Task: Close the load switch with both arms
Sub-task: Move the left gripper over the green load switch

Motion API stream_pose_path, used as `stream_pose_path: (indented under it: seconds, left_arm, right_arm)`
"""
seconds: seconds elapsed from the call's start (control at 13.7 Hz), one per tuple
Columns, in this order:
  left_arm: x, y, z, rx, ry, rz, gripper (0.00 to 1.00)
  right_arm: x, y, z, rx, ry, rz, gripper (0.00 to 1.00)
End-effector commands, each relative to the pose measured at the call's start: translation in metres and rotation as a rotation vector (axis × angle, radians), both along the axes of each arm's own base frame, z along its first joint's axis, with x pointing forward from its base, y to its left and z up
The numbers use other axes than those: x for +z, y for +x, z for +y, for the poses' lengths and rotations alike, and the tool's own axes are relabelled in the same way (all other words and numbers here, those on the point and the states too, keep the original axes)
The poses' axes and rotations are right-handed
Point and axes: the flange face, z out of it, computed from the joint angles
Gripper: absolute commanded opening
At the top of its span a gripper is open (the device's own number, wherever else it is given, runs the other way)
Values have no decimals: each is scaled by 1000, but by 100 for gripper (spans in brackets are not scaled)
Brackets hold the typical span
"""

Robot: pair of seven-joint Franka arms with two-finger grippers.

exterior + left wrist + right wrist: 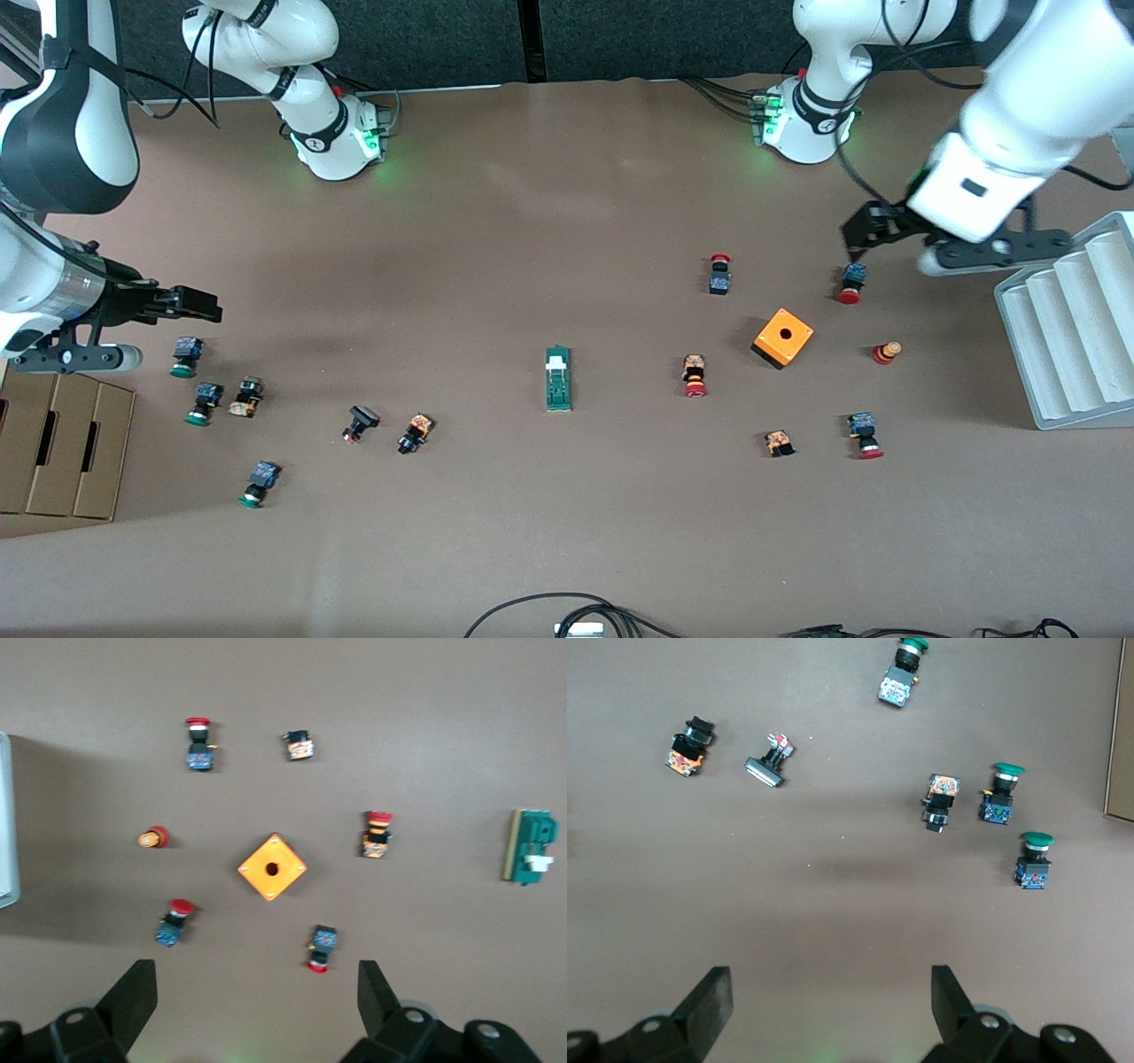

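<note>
The load switch [558, 378] lies flat on the table [567, 532], about in the middle between the two ends. It is a narrow dark-green block with a white lever piece at the end that is farther from the front camera. Nothing touches it. In the left wrist view it shows at the edge [530, 847].

The left gripper [858, 241] hangs in the air over the left arm's end of the table, above a red-capped push button [851, 284]. Its fingers [133, 997] are spread wide apart and hold nothing. Under it the left wrist view shows the orange cube [272, 867] with a hole in its top face, and several red-capped buttons lie around the cube. The cube is well apart from the load switch, toward the left arm's end. A grey ribbed tray [1072, 332] stands at that end of the table.

The right gripper [199, 304] hangs over the right arm's end, high above a green-capped push button [185, 356]. Its fingers [709, 1003] are also wide apart and empty. More green-capped buttons [999, 795] lie near there, and a cardboard box [62, 443] stands at the table's edge.
</note>
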Motion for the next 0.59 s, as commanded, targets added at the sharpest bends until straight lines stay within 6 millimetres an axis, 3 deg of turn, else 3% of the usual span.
stream_pose_path:
  seconds: [0.0, 0.51]
  left_arm:
    - [-2, 0, -46, 65, -26, -27, 99]
    - [-35, -23, -175, 211, -63, -120, 99]
  right_arm:
    - [7, 7, 1, 15, -8, -17, 100]
    - [-2, 10, 1, 10, -6, -2, 100]
